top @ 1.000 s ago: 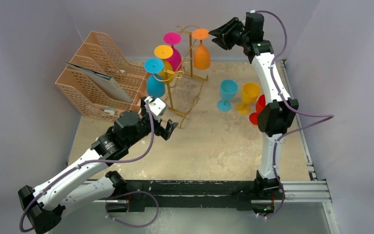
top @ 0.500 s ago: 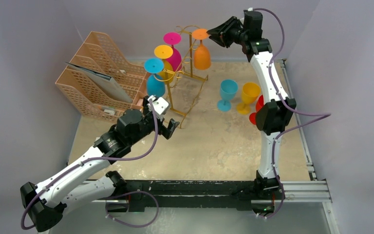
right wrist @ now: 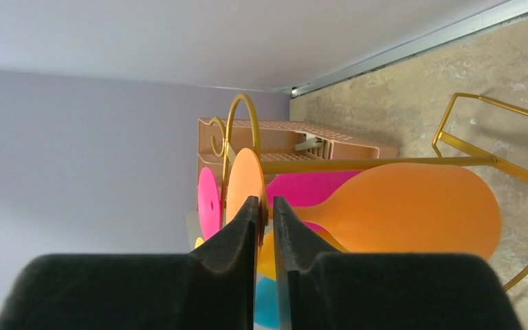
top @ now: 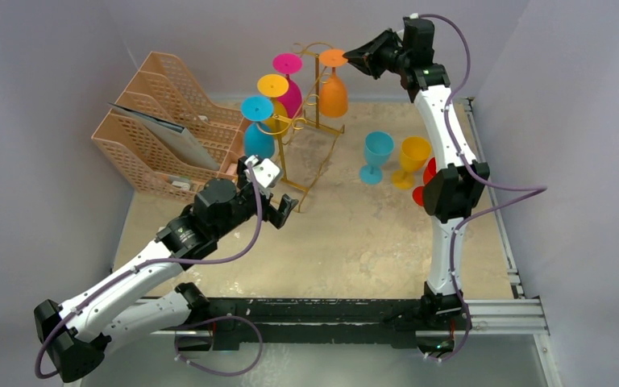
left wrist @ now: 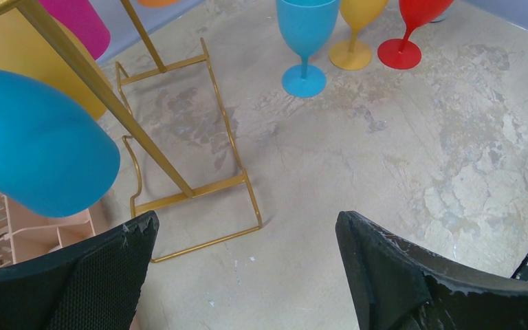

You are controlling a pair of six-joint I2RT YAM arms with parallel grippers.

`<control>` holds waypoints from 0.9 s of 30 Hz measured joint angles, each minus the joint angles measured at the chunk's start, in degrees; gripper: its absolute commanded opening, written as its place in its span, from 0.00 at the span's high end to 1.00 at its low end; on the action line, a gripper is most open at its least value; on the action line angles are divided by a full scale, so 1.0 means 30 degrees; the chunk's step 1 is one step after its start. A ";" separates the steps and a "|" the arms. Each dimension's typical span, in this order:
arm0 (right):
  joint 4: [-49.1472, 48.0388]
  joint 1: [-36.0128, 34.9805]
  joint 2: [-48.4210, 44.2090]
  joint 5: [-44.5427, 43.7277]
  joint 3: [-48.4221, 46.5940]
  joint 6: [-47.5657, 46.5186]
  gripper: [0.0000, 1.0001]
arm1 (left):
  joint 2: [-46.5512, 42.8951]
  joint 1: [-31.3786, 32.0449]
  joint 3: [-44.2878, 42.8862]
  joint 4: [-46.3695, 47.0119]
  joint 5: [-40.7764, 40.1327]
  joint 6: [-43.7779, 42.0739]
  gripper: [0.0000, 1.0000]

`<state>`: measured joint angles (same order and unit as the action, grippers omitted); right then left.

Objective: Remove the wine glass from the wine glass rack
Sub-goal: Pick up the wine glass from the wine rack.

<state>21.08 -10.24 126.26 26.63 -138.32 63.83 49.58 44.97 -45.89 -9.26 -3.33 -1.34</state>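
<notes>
The gold wire wine glass rack [top: 316,81] stands at the back of the table with several glasses hanging upside down. An orange wine glass [top: 334,95] hangs on its right end. My right gripper [top: 353,56] is up at that glass's round foot. In the right wrist view the right gripper [right wrist: 265,201] is pinched on the rim of the foot, with the orange wine glass bowl [right wrist: 412,206] beyond and a bar of the rack [right wrist: 357,163] above it. My left gripper [top: 282,211] hovers open near the rack's base [left wrist: 192,192], holding nothing.
Pink [top: 288,93], yellow [top: 272,85] and blue [top: 255,137] glasses also hang on the rack. Blue [top: 377,153], yellow [top: 413,157] and red [top: 430,173] glasses stand upright on the table to the right. A peach lattice organizer [top: 161,129] sits at the left.
My right gripper stayed at the orange glass's foot and its fingers closed on the rim. The left arm shifted only slightly.
</notes>
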 measured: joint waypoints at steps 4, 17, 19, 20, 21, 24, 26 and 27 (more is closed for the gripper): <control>-0.0007 0.0000 -0.0051 0.0000 0.0000 -0.0007 0.91 | 0.0022 0.0000 0.0000 0.0000 0.0036 0.0015 0.00; 0.0058 0.0000 -0.0321 0.0000 0.0007 -0.0073 0.99 | -0.0029 0.0000 0.0000 -0.0029 0.0044 0.0058 0.00; 0.0087 0.0000 -0.0342 0.0007 0.0007 -0.0058 1.00 | -0.0029 0.0000 0.0000 -0.0036 0.0044 0.0066 0.00; 0.0087 0.0000 -0.0357 0.0022 0.0007 -0.0051 1.00 | -0.0029 0.0000 0.0000 -0.0051 0.0051 0.0066 0.00; 0.0095 0.0000 -0.0357 0.0036 0.0007 -0.0051 1.00 | -0.0036 0.0000 0.0000 -0.0066 0.0051 0.0066 0.00; 0.0102 0.0000 -0.0357 0.0095 0.0007 0.0080 1.00 | -0.0073 0.0000 0.0000 -0.0066 0.0051 0.0073 0.00; 0.0131 0.0000 -0.0357 0.0189 0.0007 0.0131 1.00 | -0.0117 0.0000 0.0000 -0.0066 0.0051 0.0066 0.00; 0.0160 0.0000 -0.0357 0.0255 0.0007 0.0189 1.00 | -0.0153 0.0000 0.0000 -0.0066 0.0051 0.0066 0.00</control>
<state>21.56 -10.24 125.19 27.40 -138.30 64.40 49.12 44.97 -45.89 -9.45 -3.18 -1.15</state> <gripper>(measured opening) 0.009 0.998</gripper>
